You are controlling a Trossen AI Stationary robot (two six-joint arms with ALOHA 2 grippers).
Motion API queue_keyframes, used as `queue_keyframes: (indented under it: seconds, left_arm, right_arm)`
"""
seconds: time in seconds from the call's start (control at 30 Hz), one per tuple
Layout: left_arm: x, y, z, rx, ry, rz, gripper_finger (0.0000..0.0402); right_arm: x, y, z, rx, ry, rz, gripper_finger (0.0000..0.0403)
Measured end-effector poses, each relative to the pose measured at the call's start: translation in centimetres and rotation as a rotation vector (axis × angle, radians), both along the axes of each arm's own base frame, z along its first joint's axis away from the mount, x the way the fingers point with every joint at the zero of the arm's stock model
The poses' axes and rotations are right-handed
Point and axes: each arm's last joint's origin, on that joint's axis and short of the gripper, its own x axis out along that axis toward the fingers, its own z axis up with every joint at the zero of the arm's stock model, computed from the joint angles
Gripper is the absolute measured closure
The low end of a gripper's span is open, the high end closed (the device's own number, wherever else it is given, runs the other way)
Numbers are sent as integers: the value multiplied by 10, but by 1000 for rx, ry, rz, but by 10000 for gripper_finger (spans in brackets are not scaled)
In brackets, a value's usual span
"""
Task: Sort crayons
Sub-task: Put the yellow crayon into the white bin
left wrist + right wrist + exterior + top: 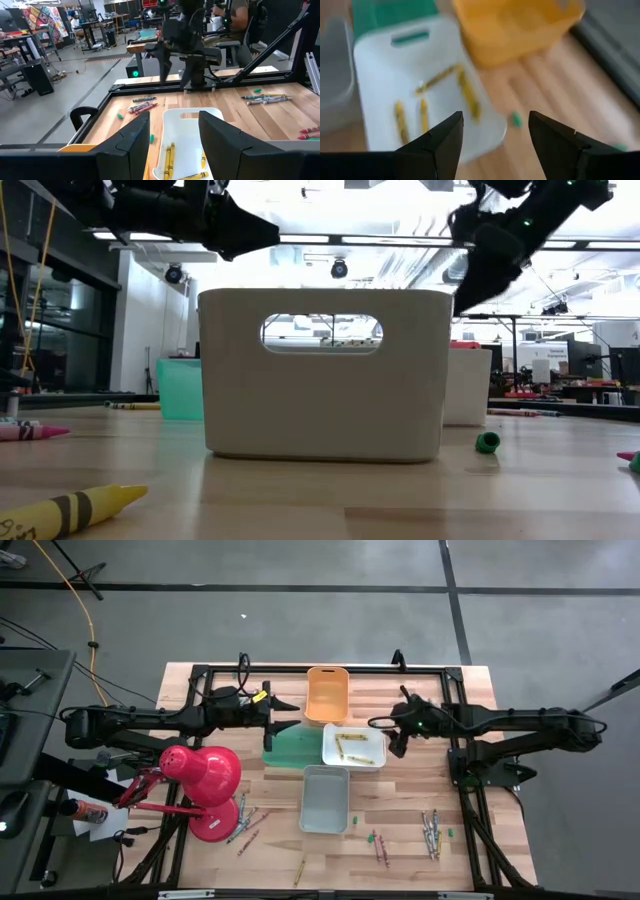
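Observation:
Yellow crayons [170, 155] lie in the white bin [353, 745], which sits among an orange bin [327, 695], a green bin [288, 747] and a grey bin [325, 798]. Loose crayons lie on the table's near part: a cluster at the left [245, 825], one yellow [300, 868], some at the middle [380, 845] and a bunch at the right [432, 832]. My left gripper [292, 715] hovers open and level above the green bin, pointing toward the white bin. My right gripper [495, 135] hovers open over the white bin's right end [385, 735], tilted down, with nothing between its fingers.
A red desk lamp [205, 780] stands at the table's near left. Small green specks [516, 119] lie on the wood beside the white bin. A black frame [455, 760] runs around the table. Bare wood shows between the grey bin and the crayons at the right.

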Motion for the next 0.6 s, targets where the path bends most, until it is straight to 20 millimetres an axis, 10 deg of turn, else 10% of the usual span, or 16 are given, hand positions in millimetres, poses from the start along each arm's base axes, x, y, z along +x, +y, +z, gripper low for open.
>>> queue_keyframes:
  seconds: [0.3,0.6]
  left_arm:
    - [9,-28,8,-183,140,-115,243]
    - [18,-131,34,-6,584,-230,243]
  right_arm:
    - [14,-6,-9,-196,-333,19,183]
    - [-2,-9,-51,-253,-388,-110,183]
